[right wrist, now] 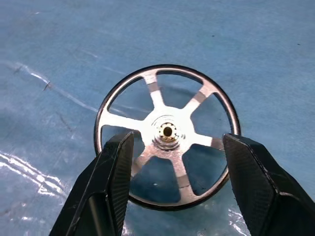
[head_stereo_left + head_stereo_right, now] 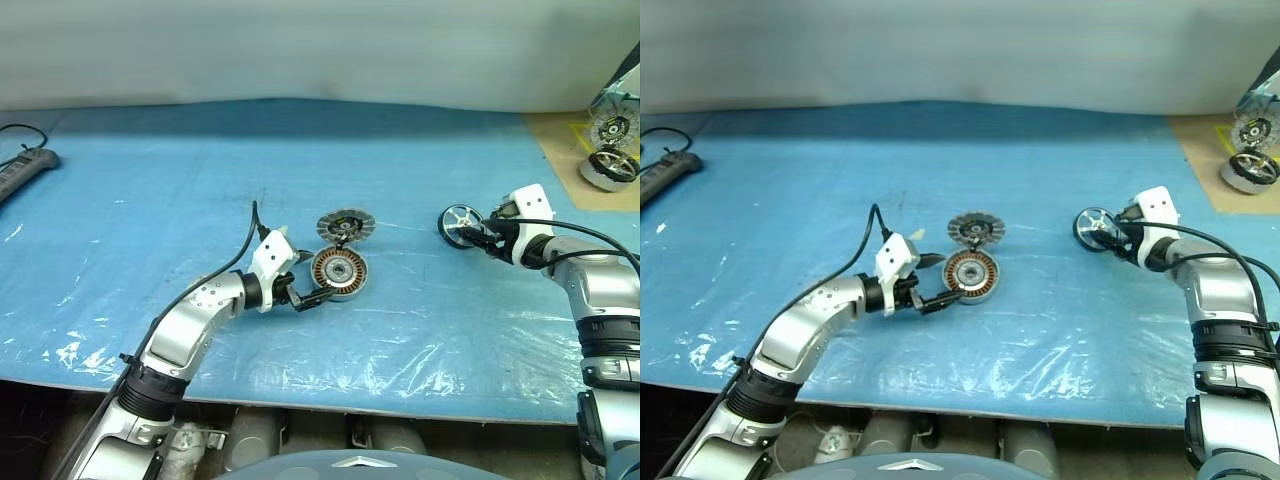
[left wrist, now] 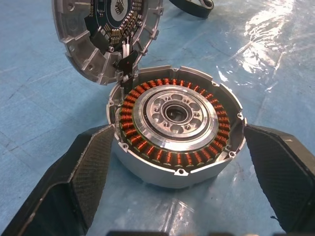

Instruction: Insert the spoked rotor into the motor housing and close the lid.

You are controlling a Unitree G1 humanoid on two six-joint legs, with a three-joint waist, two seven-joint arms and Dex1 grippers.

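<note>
The motor housing (image 2: 338, 270) lies flat on the blue table with its copper windings and silver hub (image 3: 179, 115) showing. Its hinged lid (image 2: 344, 225) stands open on the far side, a dark circuit board inside its ribbed silver rim (image 3: 78, 44). My left gripper (image 2: 312, 278) is open, one black finger (image 3: 83, 172) close on each side of the housing. To the right, the spoked rotor (image 2: 460, 226) rests tilted on the table, its silver spokes and hub (image 1: 167, 132) facing my right gripper (image 2: 476, 234). That gripper is open, its fingertips (image 1: 118, 167) at the rotor's near rim.
A black power strip (image 2: 25, 168) lies at the far left edge. More motor parts (image 2: 610, 150) sit on a tan board at the far right. The table's front edge (image 2: 330, 405) runs close below both arms. Wrinkled plastic film covers the blue surface.
</note>
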